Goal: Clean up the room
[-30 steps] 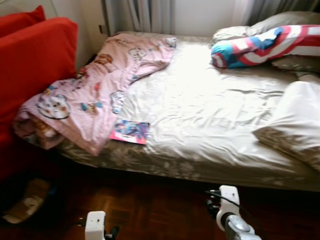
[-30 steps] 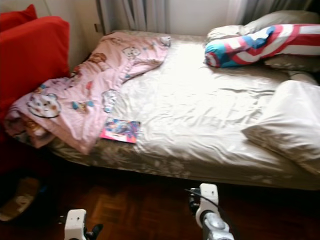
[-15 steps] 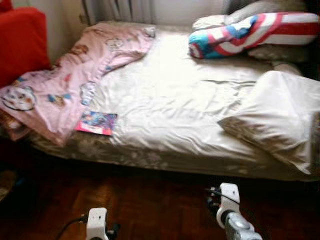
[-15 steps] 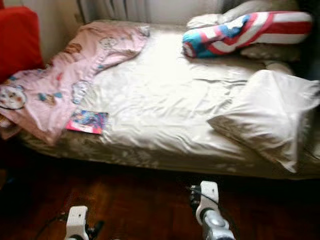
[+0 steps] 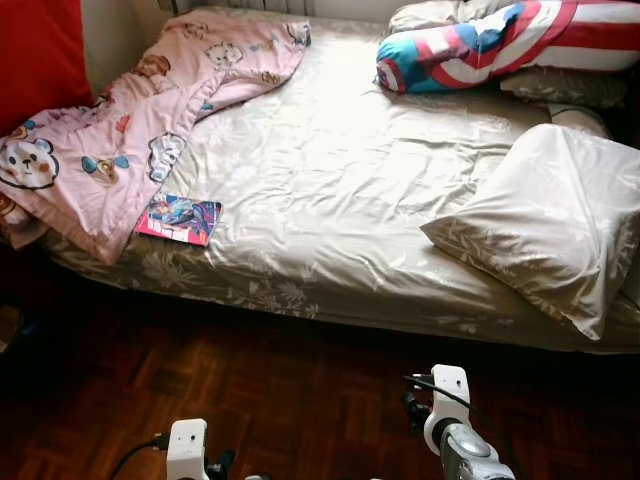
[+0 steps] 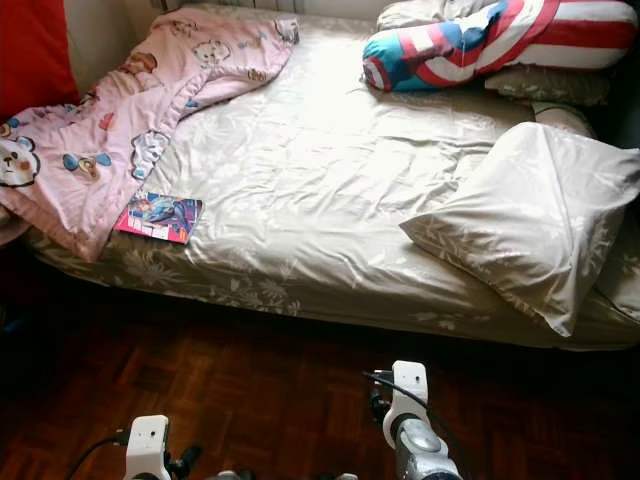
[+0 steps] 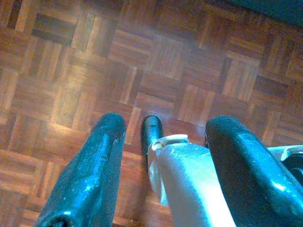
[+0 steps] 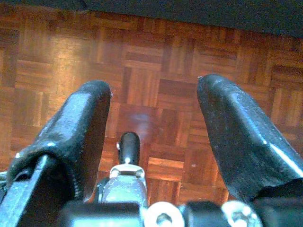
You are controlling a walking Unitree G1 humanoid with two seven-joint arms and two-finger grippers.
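Left eye view looks down on a bed (image 5: 330, 200) with a pale floral cover, standing on a dark parquet floor (image 5: 280, 400). A dark bin on the floor at the left holds something brown; the other loose things all lie on the bed. A pink blanket (image 5: 140, 120) printed with cartoon animals is bunched along the bed's left side, one end draping over the front corner. Just beside its lower edge, near the front edge of the mattress, lies a thin colourful book (image 5: 178, 218), flat, its cover art too small to read. A beige pillow (image 5: 545, 225) sits tilted at the right of the bed, its far corner cut off by the frame edge. At the head end a red, white and blue striped bolster (image 5: 480, 45) rests against more pale pillows (image 5: 560, 85), all cropped at the top. A red cushion (image 5: 40, 50) is cut off at the upper left, and the floor under the bed's edge is lost in shadow.

Both arms hang low over the floor, well apart from the bed. The left end effector (image 7: 165, 156) points down at the parquet, fingers spread, gripping nothing. The right end effector (image 8: 154, 127) points down likewise, its fingers wide apart and empty
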